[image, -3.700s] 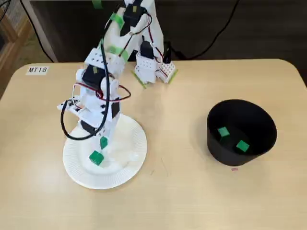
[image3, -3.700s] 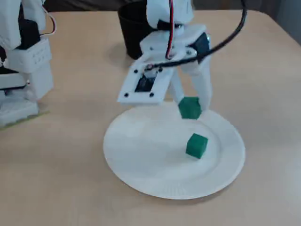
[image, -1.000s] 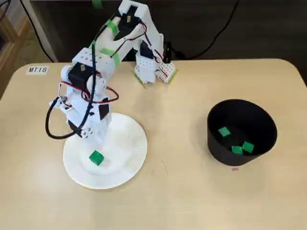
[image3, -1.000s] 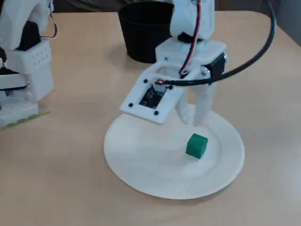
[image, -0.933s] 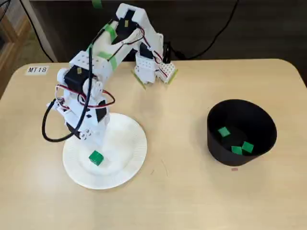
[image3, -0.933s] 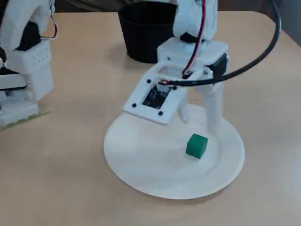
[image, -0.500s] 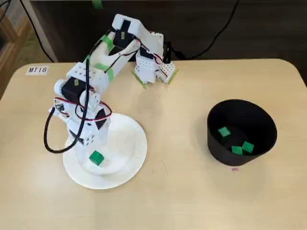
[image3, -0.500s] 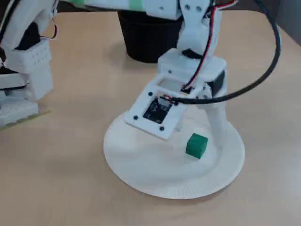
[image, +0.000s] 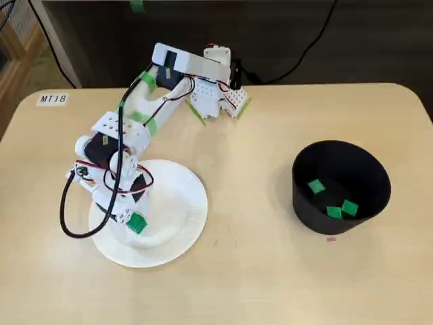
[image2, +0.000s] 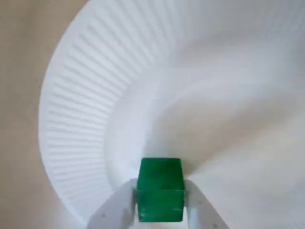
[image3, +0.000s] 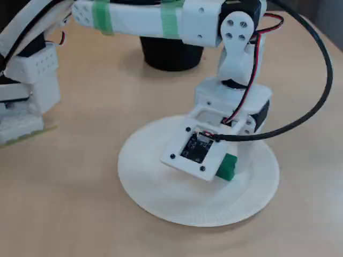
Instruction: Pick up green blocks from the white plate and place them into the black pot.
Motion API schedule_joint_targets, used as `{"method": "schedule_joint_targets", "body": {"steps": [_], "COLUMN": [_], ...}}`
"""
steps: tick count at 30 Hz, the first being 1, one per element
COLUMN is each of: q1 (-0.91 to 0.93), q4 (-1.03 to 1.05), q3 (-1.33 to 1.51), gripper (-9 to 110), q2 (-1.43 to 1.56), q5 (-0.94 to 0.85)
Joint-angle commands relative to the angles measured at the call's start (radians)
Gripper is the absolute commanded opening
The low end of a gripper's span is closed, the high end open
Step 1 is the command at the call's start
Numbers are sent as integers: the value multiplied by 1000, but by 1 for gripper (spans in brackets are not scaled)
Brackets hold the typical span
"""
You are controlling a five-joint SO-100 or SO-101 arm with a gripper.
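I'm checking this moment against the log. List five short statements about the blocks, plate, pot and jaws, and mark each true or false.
1. One green block lies on the white plate. True.
2. The black pot is empty. False: three green blocks lie inside it.
3. The jaws stand on either side of the block on the plate, as the wrist view shows. True.
4. The arm is holding that block high above the pot. False: the block sits on the plate, far from the pot.
5. The pot stands on the plate. False: it stands apart on the table.
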Motion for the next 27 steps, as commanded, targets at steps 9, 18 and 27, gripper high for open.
{"method": "schedule_joint_targets", "body": {"steps": [9,18,27], "q1": [2,-192,-497], "q4": [0,15,11], "q3": [-169,-704,-46], "gripper": [-2,-2,-2], "q2": [26,110,816], "q5": [-28,-388,-295]}}
